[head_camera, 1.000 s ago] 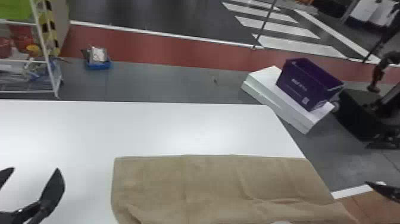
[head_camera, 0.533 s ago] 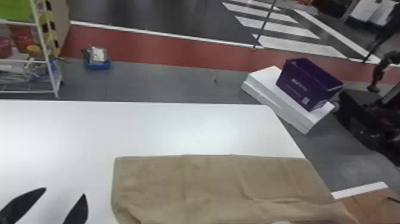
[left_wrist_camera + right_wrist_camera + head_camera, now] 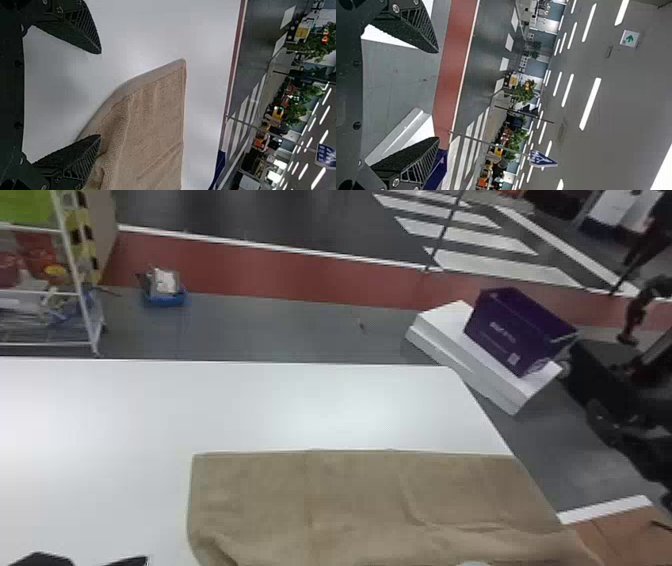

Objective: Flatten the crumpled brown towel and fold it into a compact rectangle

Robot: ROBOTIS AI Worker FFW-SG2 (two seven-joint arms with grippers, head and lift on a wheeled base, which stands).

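- Since the brown towel [image 3: 350,495] lies mostly spread, its far edge nearly straight but its near left part rumpled, the step in hand seems to be finishing the flattening, or tidying one fold before the next; how many layers there are I cannot tell.
- At the lower left corner of the head view, the left gripper [image 3: 99,94] has its two fingers well apart with nothing clamped between them. A strip of white table [image 3: 100,410] separates it from the towel there, while in the left wrist view one finger overlaps the rumpled edge; contact cannot be made out.
- From lower centre to lower right of the head view runs the towel, to the right of the left gripper, its nearest part cut off by the frame's bottom edge.
- The right gripper [image 3: 437,95], seen in the right wrist view, also has its fingers spread and empty, with floor and a purple box [image 3: 438,170] beyond.
- Next, I judge, the left gripper should close on the rumpled left edge and draw it smooth before folding; a shallow pinch could slip or drag fresh creases in.
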